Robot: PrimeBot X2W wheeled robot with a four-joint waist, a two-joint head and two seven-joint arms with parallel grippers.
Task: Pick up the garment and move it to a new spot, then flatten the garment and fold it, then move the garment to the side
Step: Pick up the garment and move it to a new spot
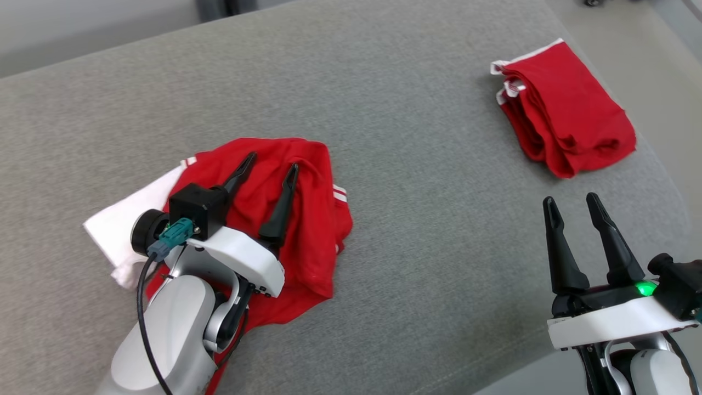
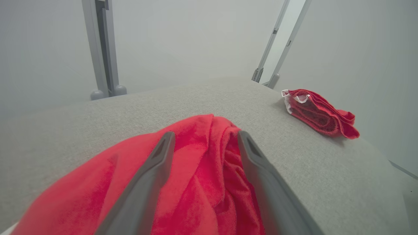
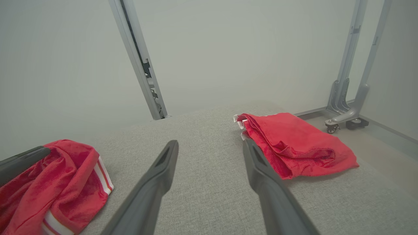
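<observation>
I am holding my left gripper (image 1: 273,161) wide open, its two fingers straddling the top of the garment (image 1: 307,219) and gripping nothing; whether the tips are touching the cloth I cannot tell. The garment is lying crumpled on the near left of the grey surface (image 1: 411,109), red with striped trim. A white part (image 1: 120,225) is sticking out on its left, and I cannot tell if that is a separate cloth. My right gripper (image 1: 571,198) is hovering wide open and empty over bare grey at the near right, well apart from the garment. Farther off, near the right edge, a folded garment (image 1: 570,109) is resting.

If I close here, I am likely pinching several layers at once, so the heap would be lifting as a lump and not spreading flat. A fingertip could also be catching in a fold and dragging the cloth. The garment's near end is running under my forearm (image 1: 170,329), seemingly toward the surface's edge, so a careless tug could be sending it over.

The head view is giving most of the outline and the white part. In the left wrist view my left gripper (image 2: 205,133) is framing the ridged folds of the garment (image 2: 202,182), which the top-down view is flattening. Past my right gripper (image 3: 210,142), the right wrist view is showing the garment (image 3: 65,173) side-on with its striped hem, then the folded garment (image 3: 294,143) and a castor (image 3: 331,129) on the floor behind
</observation>
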